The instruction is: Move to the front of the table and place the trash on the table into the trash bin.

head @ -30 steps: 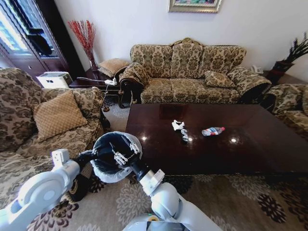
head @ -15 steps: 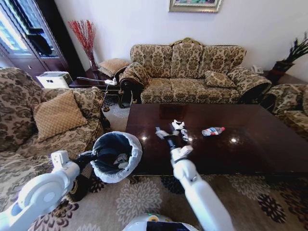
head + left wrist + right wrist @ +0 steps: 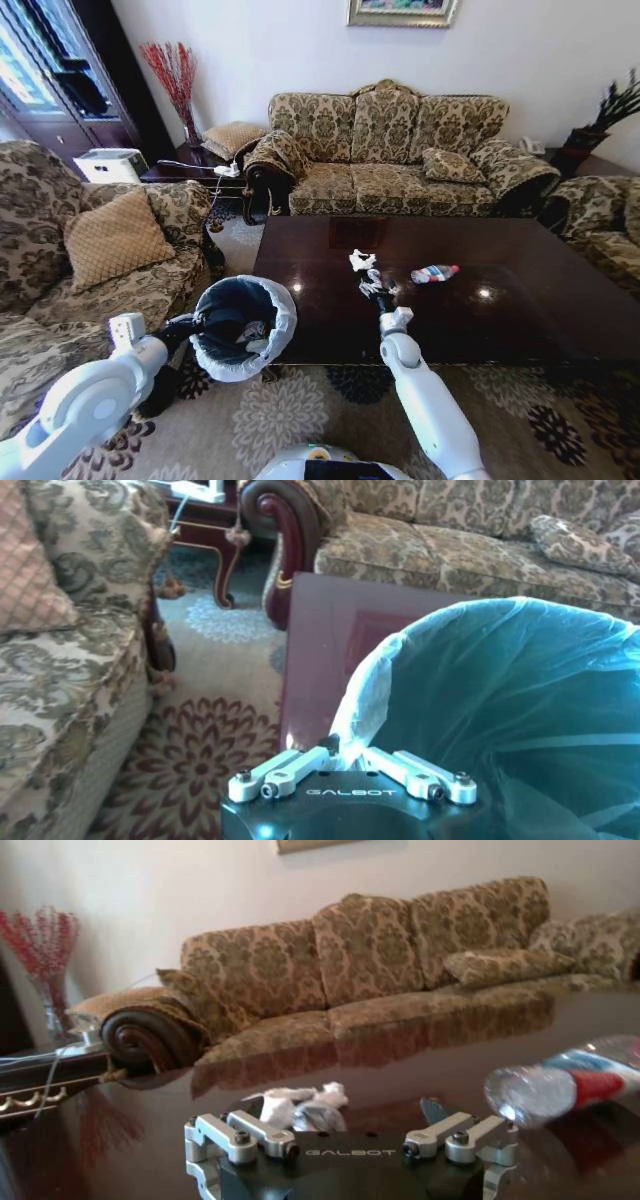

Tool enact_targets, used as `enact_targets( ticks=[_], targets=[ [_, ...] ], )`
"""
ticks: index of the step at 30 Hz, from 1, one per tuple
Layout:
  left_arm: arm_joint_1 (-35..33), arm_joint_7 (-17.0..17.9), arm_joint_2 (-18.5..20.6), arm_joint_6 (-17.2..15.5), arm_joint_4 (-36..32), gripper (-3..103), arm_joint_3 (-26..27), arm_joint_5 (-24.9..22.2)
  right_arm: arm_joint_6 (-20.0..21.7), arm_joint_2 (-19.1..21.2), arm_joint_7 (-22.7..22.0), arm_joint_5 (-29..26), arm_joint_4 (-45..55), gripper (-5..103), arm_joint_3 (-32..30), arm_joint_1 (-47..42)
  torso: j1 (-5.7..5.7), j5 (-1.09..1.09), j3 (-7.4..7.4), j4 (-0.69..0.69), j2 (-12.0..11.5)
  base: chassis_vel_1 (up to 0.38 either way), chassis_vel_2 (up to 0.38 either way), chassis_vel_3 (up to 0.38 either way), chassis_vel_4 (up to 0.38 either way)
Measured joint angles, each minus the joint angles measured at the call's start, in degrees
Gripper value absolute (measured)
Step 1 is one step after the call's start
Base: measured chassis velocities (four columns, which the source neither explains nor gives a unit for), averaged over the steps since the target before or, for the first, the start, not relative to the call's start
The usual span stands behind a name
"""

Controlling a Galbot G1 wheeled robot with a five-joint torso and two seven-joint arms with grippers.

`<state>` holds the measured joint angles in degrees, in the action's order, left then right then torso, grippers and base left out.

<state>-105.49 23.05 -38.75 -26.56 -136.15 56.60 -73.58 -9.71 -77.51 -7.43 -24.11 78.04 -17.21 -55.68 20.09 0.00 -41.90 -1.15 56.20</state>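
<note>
Right claw [image 3: 372,287] swung from the trash bin [image 3: 243,325] onto the desk [image 3: 520,300], jaws apart, paper scraps [image 3: 300,1104] just ahead, bottle [image 3: 433,272] beside. Left claw [image 3: 340,759] stays clamped on the bin's rim, keeping it close for drops.

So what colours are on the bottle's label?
Red and blue on the clear bottle, best in the right wrist view.

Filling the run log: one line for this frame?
left gripper: shut on trash bin rim | right gripper: open, over paper scraps on table | bottle: on table
</note>
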Motion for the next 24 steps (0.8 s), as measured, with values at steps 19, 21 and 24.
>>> enact_targets(
  ticks=[19,21,24],
  targets=[
    [-0.4,0.1,0.1,-0.1,-0.8,0,0.1,0.0,2.1,-0.7,0.0,-6.2,-11.3,77,2.4,6.7,0.01,-0.01,0.0,-0.03,0.0,0.004,0.009,-0.001,0.001],
    [-0.4,0.1,0.1,-0.1,-0.8,0,0.1,0.0,2.2,-0.7,0.0,-6.3,-11.3,77,2.4,6.8,0.0,-0.01,0.01,-0.03,0.0,0.0,0.0,0.0,0.0],
    [-0.3,0.1,0.3,-0.1,-0.6,0,0.0,0.1,2.2,-0.7,0.0,-6.5,-11.9,64,2.6,7.3,-0.01,-0.01,0.01,-0.04,0.0,0.0,0.0,0.0,0.0]
  ],
)
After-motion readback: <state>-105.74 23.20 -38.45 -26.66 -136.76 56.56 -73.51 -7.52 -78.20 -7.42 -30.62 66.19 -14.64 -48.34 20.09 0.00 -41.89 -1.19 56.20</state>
